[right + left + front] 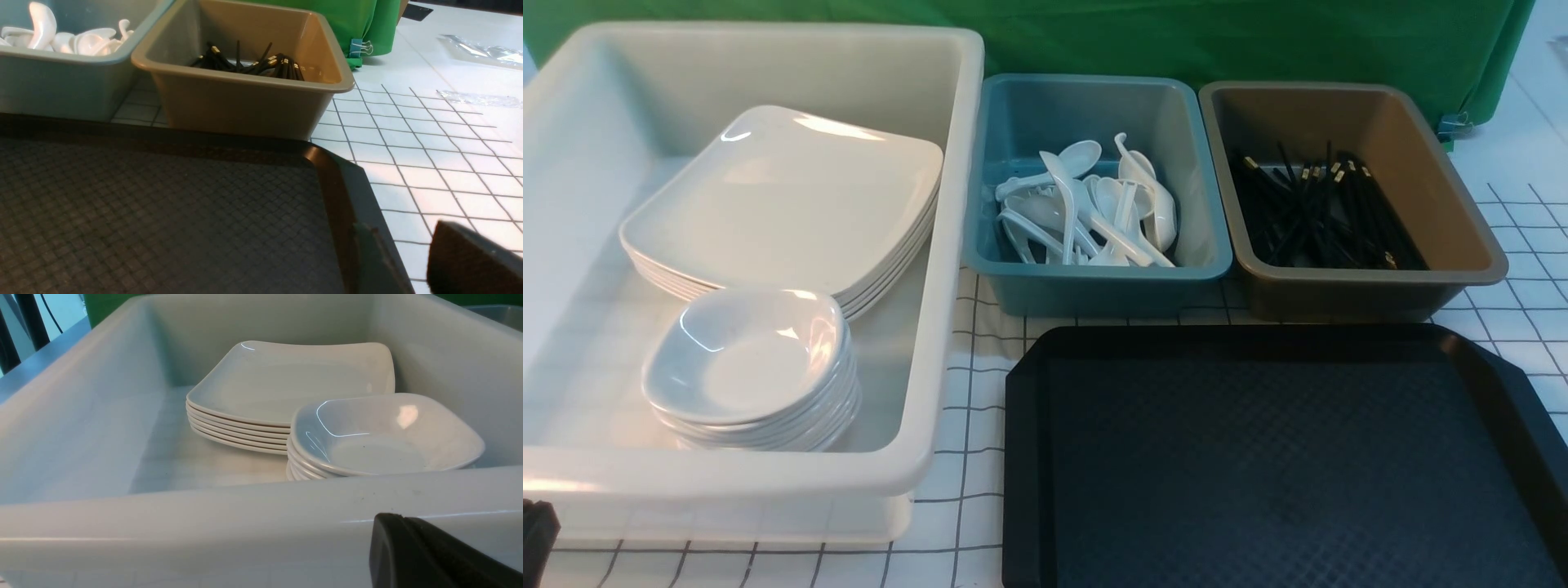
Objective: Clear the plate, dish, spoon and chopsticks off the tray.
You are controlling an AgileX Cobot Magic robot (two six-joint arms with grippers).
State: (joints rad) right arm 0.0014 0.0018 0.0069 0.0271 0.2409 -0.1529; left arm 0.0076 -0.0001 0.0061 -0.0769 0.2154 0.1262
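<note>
On the table's left side I see the white tub (947, 245), biggest thing here, with the plate (784, 192) topping a stack at its far end and the dish (747, 355) topping a smaller stack by its near wall. Tray (1282, 457) sits at the near right edge, nothing on it that I can see. Behind it, teal tub (1094, 282) holds the spoon (1066, 159) among many; brown tub (1462, 220) beside it holds the chopsticks (1319, 212).

Looks cleared to me.

Handling guess: plates are glossy, stiff, slippery, so pinch a rim edge; spoons by the thick handle; chopsticks are thin and roll, so grip them mid-length.

Left gripper (412, 543) is closed on nothing, just outside the white tub's near wall. Right gripper (404, 261), partly parted with nothing between the jaws, hangs at the tray's right rim.
</note>
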